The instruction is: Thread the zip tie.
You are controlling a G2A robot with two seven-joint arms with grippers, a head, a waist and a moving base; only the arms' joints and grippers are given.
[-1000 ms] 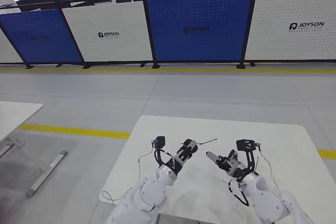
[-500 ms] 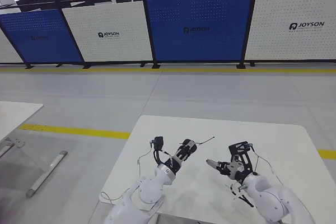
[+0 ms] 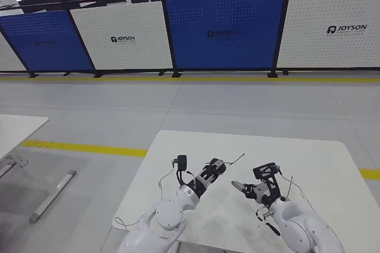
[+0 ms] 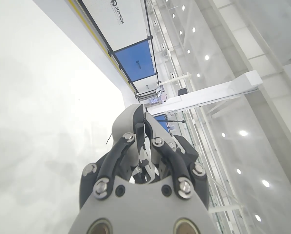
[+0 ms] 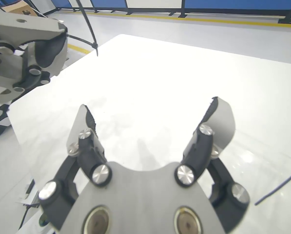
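— What kind of place is this?
— A big work hall, like a robot lab.
— How can you tell?
— Blue panels (image 3: 225, 35) and white panels (image 3: 120, 38) full of little holes stand in a row at the top of the frame. The grey floor (image 3: 240, 101) has a yellow line (image 3: 82, 148) painted on it. A white tabletop (image 3: 272, 145) sits in the middle. Round lights (image 4: 242, 133) dot a high ceiling (image 4: 233, 37) with white beams (image 4: 208, 93).

Left pincer (image 4: 143, 116) clamped; right pincer (image 5: 150, 103) spread

zip tie (image 3: 234, 159): in left gripper (image 3: 220, 166) | right gripper (image 3: 238, 186): rightward, apart | both above table (image 3: 304, 152)
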